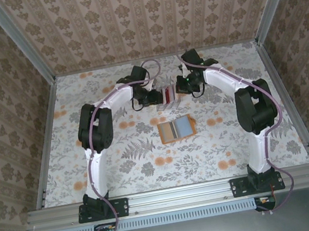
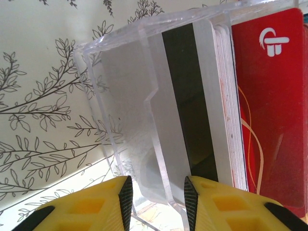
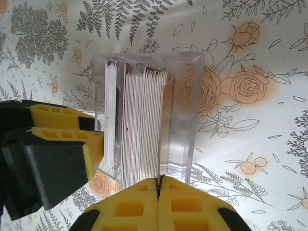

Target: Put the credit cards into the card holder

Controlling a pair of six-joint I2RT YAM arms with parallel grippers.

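Trainee: Position of the card holder (image 1: 177,129), please.

Technician: It lies open and flat at the centre of the top view, below the clear rack (image 1: 166,97) and apart from it. A card is visible in it. Judgement: loading has begun.

Trainee: State of the left gripper (image 2: 156,197)?

Technician: Its jaws stand partly apart at the bottom edge of the left wrist view, one on either side of the rack's transparent end wall. Whether the fingers (image 2: 126,197) press that wall cannot be told. The likely purpose is to brace the rack so that it does not slide or tip when a card is drawn.

Trainee: And the right gripper (image 3: 158,190)?

Technician: Closed. Its jaws meet at the bottom centre of the right wrist view, directly at the near edge of the credit cards (image 3: 139,125), which stand on edge, packed side by side in the rack. Whether one thin card is caught between them cannot be told. Judgement: the step in hand is extraction of one card from the stack's right side.
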